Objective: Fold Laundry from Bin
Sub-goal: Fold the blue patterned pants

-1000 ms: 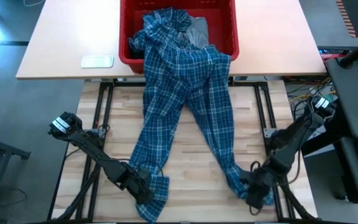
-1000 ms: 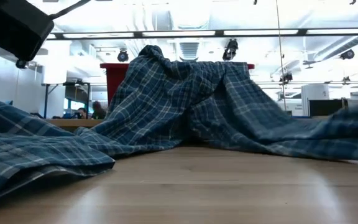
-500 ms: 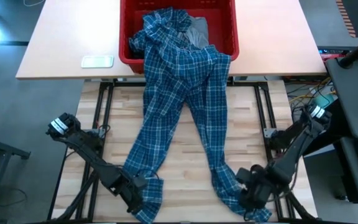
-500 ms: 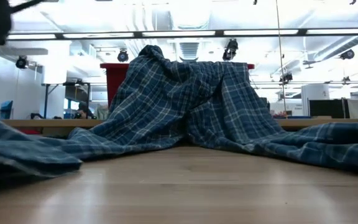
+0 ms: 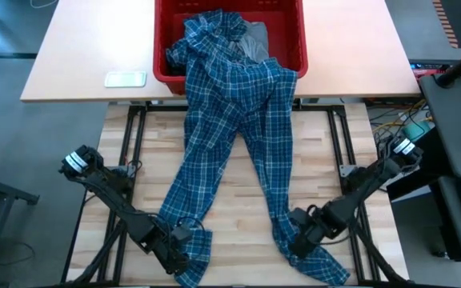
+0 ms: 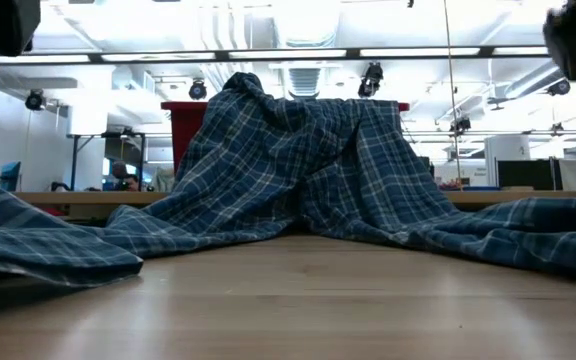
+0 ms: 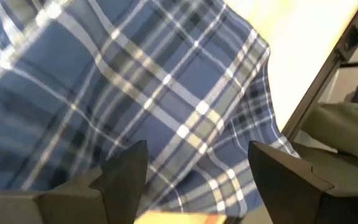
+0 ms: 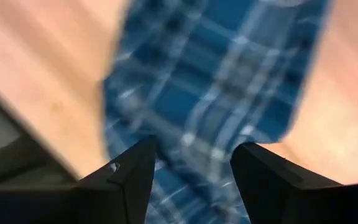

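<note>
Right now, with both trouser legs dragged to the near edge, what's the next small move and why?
Probably draw the plaid trousers further toward the near edge: their waist end is bunched inside the red bin and drapes over the rim. The left gripper and right gripper sit at the trouser leg ends, both open.

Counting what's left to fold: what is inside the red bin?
The bin holds the plaid trousers' bunched top and a grey garment. Anything beneath them is covered.
</note>
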{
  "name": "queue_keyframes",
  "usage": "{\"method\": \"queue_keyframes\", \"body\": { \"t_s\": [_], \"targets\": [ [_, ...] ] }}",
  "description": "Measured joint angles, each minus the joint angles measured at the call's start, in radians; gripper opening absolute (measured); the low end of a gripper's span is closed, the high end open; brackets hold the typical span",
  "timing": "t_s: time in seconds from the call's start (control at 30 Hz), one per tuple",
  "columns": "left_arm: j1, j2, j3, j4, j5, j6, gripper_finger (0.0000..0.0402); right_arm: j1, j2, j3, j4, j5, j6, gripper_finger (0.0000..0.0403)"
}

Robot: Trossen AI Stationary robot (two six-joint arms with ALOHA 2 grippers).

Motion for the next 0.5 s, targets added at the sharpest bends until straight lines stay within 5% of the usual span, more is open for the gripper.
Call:
{"method": "queue_keyframes", "body": {
  "t_s": [0.13,0.27,0.5],
  "targets": [
    [0.000,0.000,0.000,0.000,-0.014,0.007,0.0261,-0.013,0.012,-0.085,-0.011,-0.109,0.048,0.0138],
    [-0.002,0.000,0.000,-0.001,-0.014,0.007,0.0261,-0.003,-0.015,-0.113,-0.112,-0.165,0.114,0.0033],
    [-0.004,0.000,0.000,-0.001,-0.039,0.015,0.0261,0.032,-0.148,-0.042,-0.507,-0.179,0.246,0.0010]
  ]
}}
